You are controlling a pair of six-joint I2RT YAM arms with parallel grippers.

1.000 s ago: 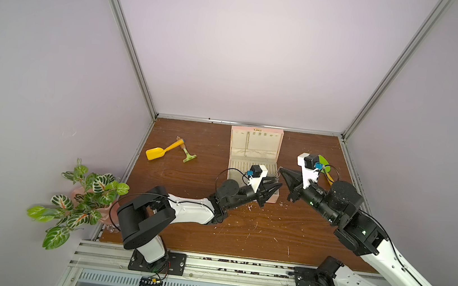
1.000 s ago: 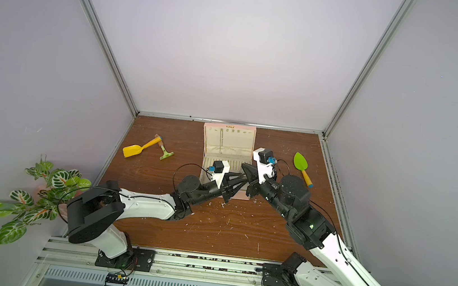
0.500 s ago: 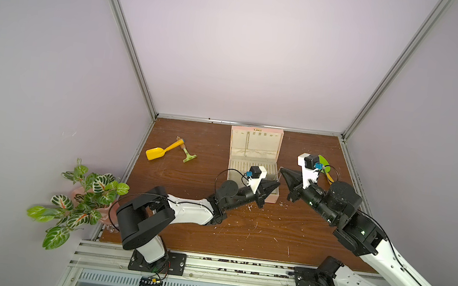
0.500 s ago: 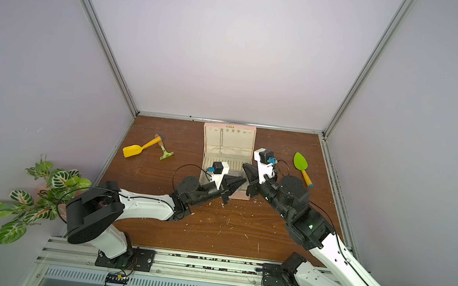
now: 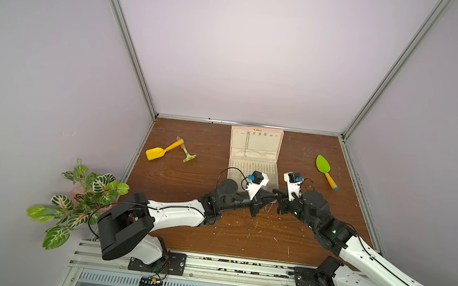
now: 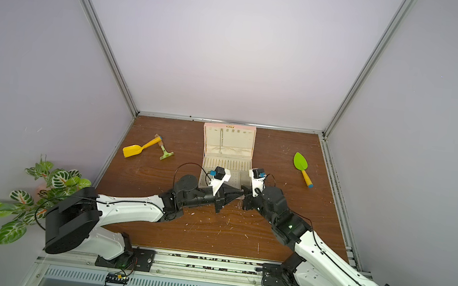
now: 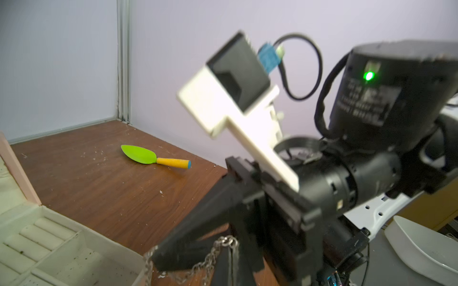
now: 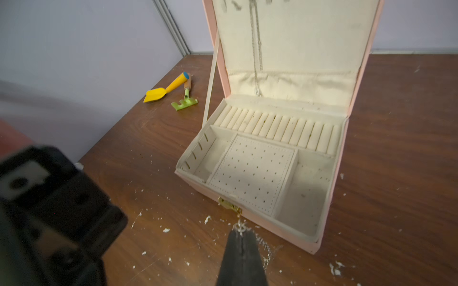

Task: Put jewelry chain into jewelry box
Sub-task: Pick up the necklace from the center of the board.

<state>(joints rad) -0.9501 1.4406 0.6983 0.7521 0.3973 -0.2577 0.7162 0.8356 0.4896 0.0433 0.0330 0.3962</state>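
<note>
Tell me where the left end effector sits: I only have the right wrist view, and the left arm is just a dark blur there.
Observer: In both top views the left end effector is shut, its tip meeting the right end effector by the jewelry box's front edge.
Operator: Does it grip the jewelry chain too?
Observer: I cannot tell. The left wrist view shows the jewelry chain draped across the right end effector's fingers, with a run showing on either side.
Operator: Anything off to my right?
Observer: A green trowel lies on the table, apart from the jewelry box.
</note>
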